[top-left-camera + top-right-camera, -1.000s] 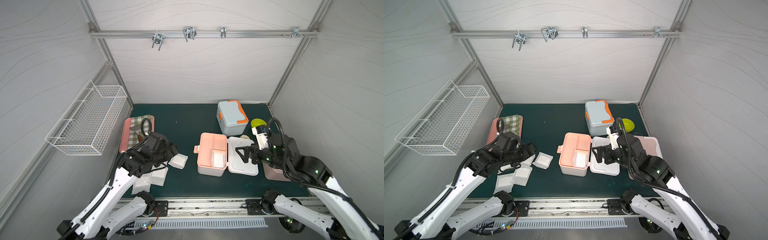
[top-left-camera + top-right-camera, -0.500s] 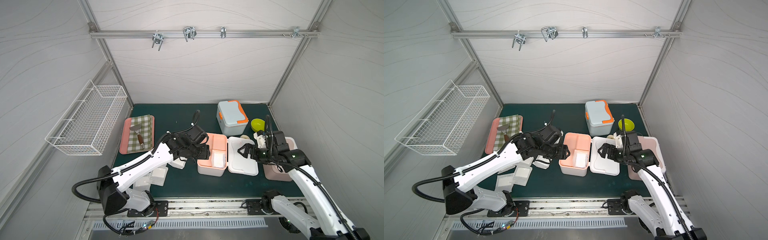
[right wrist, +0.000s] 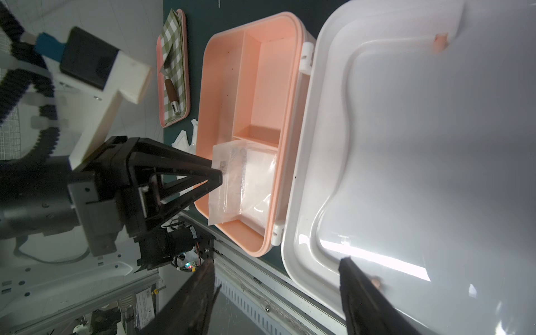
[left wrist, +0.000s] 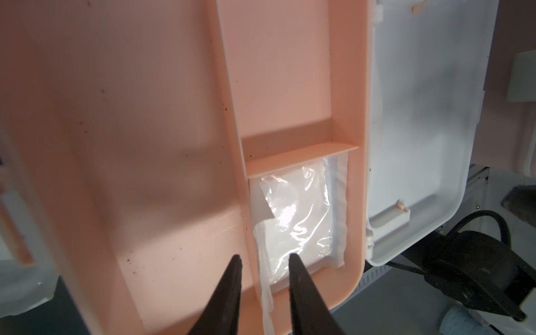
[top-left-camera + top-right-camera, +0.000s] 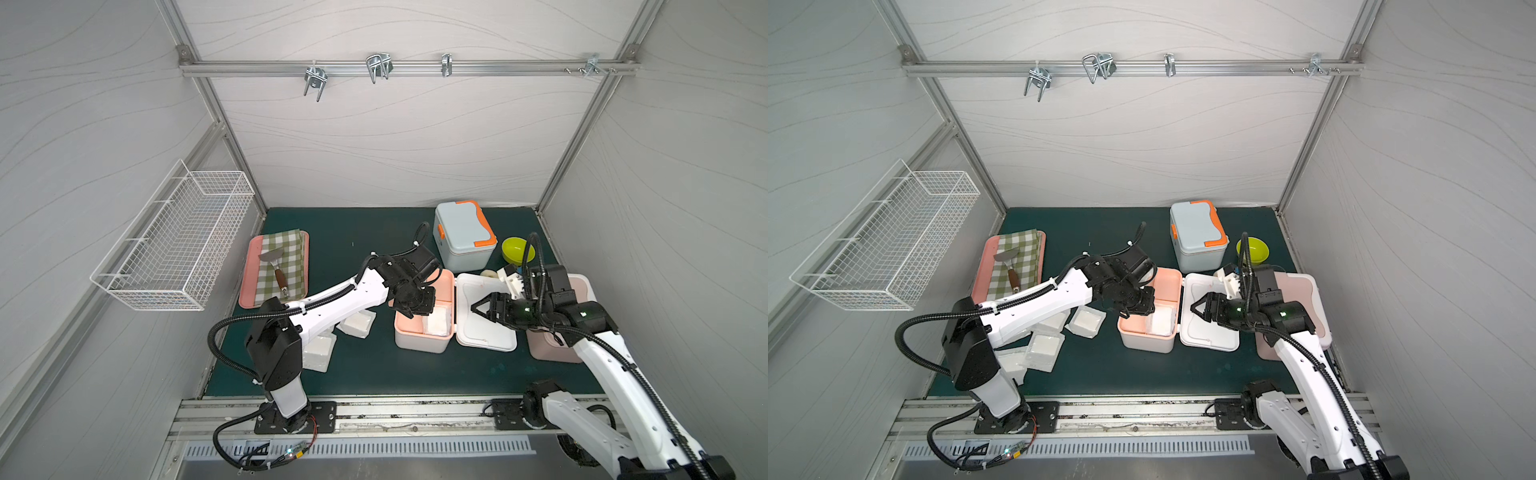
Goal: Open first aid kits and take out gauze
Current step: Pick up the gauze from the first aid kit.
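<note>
The peach kit stands open, its white lid (image 5: 486,338) laid flat to the right. A wrapped gauze (image 4: 295,220) lies in its small near compartment, also visible in the right wrist view (image 3: 255,185). My left gripper (image 4: 263,258) reaches into this box with its jaws a narrow gap apart. The wrapper's loose edge stands between them, touching neither. My right gripper (image 3: 277,261) is open over the lid's near edge (image 5: 473,309). The blue and orange kit (image 5: 463,237) is closed. The pale pink kit (image 5: 1304,286) sits under my right arm.
Several loose gauze packets (image 5: 1087,322) lie on the green mat left of the open box, partly under my left arm. A pink tray (image 5: 249,286) with checked cloth and a spatula is at far left. A green bowl (image 5: 517,249) stands at back right, a wire basket (image 5: 178,241) on the left wall.
My left arm swung right from the loose gauze pile into the open kit, and its jaws narrowed. My right gripper stayed over the lid and closed partway.
</note>
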Robot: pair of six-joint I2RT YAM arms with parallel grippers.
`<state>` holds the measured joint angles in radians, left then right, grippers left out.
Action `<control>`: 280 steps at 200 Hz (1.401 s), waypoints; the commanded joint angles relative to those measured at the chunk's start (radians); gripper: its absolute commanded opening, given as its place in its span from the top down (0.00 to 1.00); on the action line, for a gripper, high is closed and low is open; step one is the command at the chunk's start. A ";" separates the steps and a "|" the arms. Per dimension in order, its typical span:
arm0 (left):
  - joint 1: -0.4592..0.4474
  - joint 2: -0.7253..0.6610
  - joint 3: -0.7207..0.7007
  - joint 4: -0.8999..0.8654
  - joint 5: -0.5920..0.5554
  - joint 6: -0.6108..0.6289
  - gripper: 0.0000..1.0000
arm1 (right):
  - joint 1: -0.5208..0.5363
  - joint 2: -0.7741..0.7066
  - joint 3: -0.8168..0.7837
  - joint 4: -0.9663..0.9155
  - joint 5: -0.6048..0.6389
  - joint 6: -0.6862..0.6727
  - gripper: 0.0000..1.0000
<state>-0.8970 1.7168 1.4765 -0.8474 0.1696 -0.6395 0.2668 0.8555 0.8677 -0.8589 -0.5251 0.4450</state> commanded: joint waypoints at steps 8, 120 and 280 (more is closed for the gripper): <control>-0.002 0.022 0.041 0.017 0.023 0.012 0.81 | -0.005 0.009 -0.009 0.027 -0.070 -0.028 0.32; 0.025 -0.155 -0.025 0.101 0.041 -0.069 1.00 | 0.033 -0.025 0.087 0.004 -0.095 -0.051 0.01; 0.218 -0.630 -0.365 -0.329 -0.352 -0.673 1.00 | 0.541 0.188 0.257 0.052 0.158 -0.078 0.01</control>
<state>-0.6815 1.0992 1.1252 -0.9791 -0.0471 -1.1305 0.7704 1.0142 1.0973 -0.8177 -0.4133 0.3912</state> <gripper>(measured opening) 0.047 0.993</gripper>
